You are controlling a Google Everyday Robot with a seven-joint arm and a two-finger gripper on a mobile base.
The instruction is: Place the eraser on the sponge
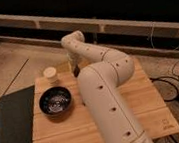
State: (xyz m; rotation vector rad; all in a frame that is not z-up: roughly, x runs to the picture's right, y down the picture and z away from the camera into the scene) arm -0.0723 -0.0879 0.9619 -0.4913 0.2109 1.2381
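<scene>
My white arm (103, 91) stretches across the wooden table (149, 107) toward its far edge. At its end, the gripper (75, 68) points down just right of a small cream cup (49, 75), well above the table top. Neither the eraser nor the sponge shows in this view; the arm covers the middle of the table and may hide them.
A black bowl (55, 101) sits on the left part of the table, in front of the cream cup. A dark mat (10, 128) lies on the floor to the left. Cables (178, 80) trail on the floor at the right. A dark wall with rails runs behind.
</scene>
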